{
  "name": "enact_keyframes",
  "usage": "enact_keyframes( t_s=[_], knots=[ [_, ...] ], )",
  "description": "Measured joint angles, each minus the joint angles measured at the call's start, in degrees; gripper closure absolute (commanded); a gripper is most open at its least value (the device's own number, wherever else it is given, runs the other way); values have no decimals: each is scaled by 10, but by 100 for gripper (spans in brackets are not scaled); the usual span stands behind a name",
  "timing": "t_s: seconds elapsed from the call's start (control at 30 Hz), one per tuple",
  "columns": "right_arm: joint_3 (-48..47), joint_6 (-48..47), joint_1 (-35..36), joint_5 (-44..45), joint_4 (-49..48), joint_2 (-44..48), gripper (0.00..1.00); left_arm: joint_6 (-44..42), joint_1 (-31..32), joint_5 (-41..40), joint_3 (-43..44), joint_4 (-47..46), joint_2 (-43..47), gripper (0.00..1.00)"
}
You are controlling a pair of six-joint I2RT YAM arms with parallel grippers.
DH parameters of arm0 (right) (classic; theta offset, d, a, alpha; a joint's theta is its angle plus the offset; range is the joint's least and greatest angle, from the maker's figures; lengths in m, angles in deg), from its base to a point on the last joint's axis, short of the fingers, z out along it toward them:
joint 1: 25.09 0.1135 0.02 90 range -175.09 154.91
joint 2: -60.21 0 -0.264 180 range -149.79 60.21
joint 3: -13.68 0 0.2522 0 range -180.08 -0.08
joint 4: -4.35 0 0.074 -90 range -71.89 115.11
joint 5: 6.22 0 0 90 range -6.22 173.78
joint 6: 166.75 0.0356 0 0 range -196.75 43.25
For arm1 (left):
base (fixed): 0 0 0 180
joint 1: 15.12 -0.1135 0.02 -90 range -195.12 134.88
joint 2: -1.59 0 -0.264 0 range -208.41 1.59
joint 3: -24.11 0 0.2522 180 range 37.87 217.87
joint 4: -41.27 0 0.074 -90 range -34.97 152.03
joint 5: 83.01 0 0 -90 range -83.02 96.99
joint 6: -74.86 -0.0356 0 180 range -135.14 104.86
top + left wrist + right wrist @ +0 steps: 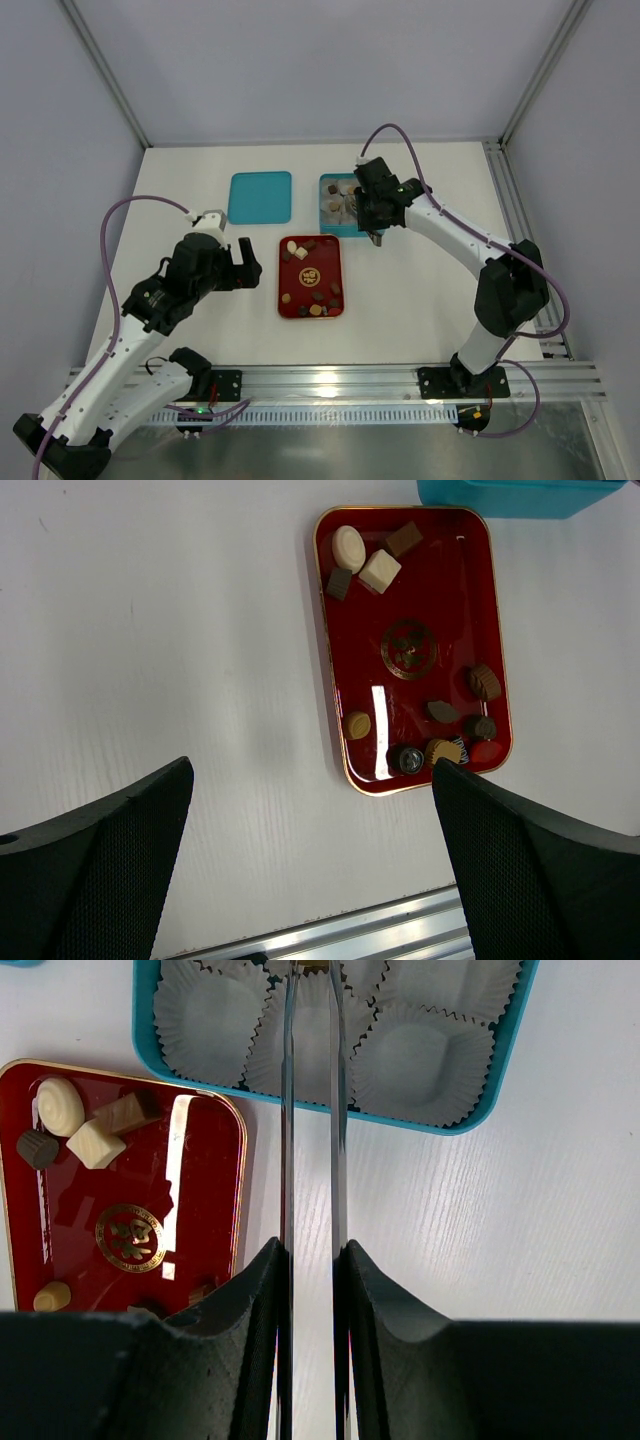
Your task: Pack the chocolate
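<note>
Several chocolate pieces (318,295), dark brown, tan and cream, lie on the red tray (325,262). The left wrist view shows them (379,571) on the tray (440,590). My right gripper (311,1250) is shut on a pair of metal tongs (288,1110). The tongs reach over the paper cups (415,1060) in the teal box (480,1120). A tan sliver shows between the tong tips at the frame's top edge. In the top view my right gripper (362,212) hangs over the box (328,182). My left gripper (243,265) (310,770) stands open and empty, left of the tray.
A teal lid (260,197) lies flat to the left of the box. An edge of the teal box (520,495) shows beyond the tray. The aluminium rail (330,380) runs along the table's near edge.
</note>
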Motion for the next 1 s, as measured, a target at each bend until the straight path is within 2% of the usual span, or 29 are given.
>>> enact_keyframes(
  t_s=[0.2, 0.53, 0.7, 0.87, 1.0],
  knots=[
    [0, 1, -4, 3, -6, -1, 60, 0, 0, 0, 0, 0, 0, 0],
    [-1, 1, -6, 9, -10, -9, 54, 0, 0, 0, 0, 0, 0, 0],
    [-5, 2, -7, 9, -10, -7, 54, 0, 0, 0, 0, 0, 0, 0],
    [-2, 6, 7, 11, -5, 33, 54, 0, 0, 0, 0, 0, 0, 1],
    [23, 18, 62, 22, -10, 101, 54, 0, 0, 0, 0, 0, 0, 0]
  ],
)
